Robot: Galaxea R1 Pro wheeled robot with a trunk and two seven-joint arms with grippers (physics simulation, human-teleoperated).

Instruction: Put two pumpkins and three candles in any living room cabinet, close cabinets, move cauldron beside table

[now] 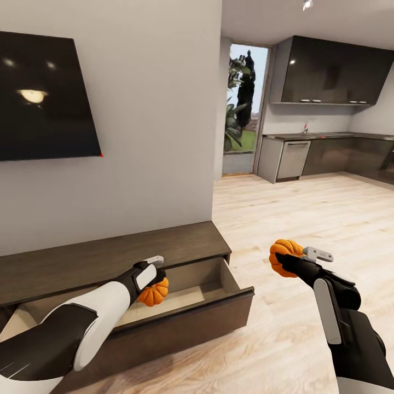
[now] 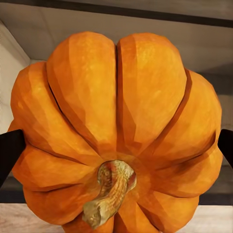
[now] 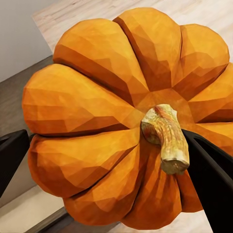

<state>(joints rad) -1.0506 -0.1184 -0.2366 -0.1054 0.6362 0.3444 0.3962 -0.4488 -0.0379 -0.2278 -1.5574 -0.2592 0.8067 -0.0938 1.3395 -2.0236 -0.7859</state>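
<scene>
**Two pumpkins in hand at the open cabinet drawer**

The left pincer (image 1: 155,282) pinches one pumpkin (image 1: 152,294) and holds it over the pale inside of an open drawer (image 1: 230,276) in the long dark brown cabinet (image 1: 109,257). In the head view the orange fruit sits just below the pincer's pale finger, within the drawer's opening and above its floor; whether it touches the floor cannot be told. The left wrist view shows that pumpkin (image 2: 116,126) squarely between the two dark fingers (image 2: 9,150), stem toward the camera, with the drawer's pale wall behind it.

The right pincer (image 1: 293,254) pinches the second pumpkin (image 1: 284,257) and holds it in the air over the light wooden floor (image 1: 306,219), well apart from the drawer and off to the cabinet's right end. In the right wrist view this pumpkin (image 3: 126,121) sits between the black fingers (image 3: 208,179), its curved stem pointing back along them, with the cabinet's dark top beyond.

A dark screen (image 1: 44,98) hangs on the wall above the cabinet. A kitchen (image 1: 328,137) lies beyond.
</scene>
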